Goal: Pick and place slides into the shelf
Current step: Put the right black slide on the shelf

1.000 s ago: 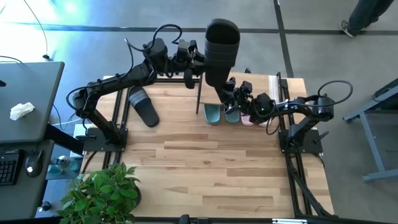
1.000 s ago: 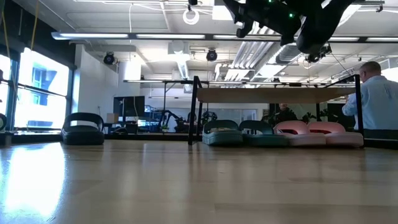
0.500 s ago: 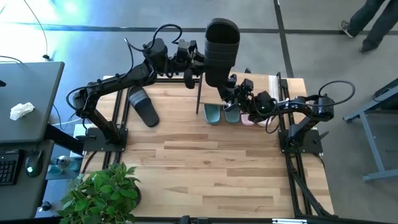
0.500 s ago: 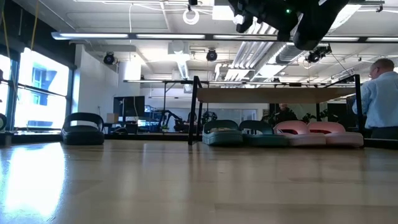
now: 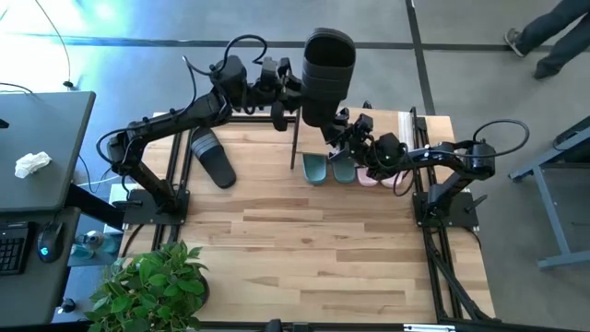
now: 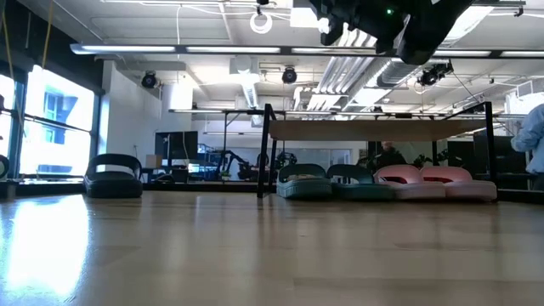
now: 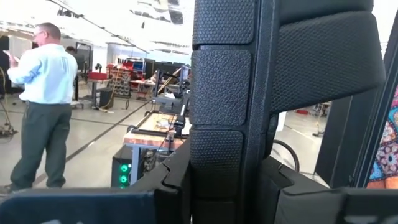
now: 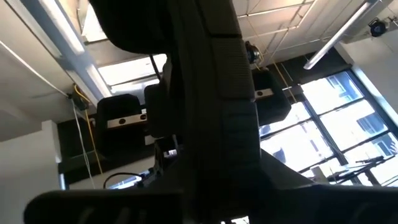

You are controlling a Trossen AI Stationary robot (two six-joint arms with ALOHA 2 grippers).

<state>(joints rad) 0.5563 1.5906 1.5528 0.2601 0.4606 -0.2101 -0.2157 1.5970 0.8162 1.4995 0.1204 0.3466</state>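
A black slide (image 5: 328,74) hangs in the air above the back edge of the shelf (image 5: 406,123), held upright between the two arms. The left gripper (image 5: 293,92) is clamped on its near side — in the left wrist view the textured black sole (image 7: 227,93) fills the frame right at the fingers. The right gripper (image 5: 339,123) reaches up from the shelf side to the slide's lower end; whether it has gripped cannot be told. Under the shelf sit the dark green pair (image 6: 330,182) and, beside them, the pale pink pair (image 6: 433,182). The other black slide (image 5: 211,155) lies on the table (image 5: 313,249) — well left of the shelf.
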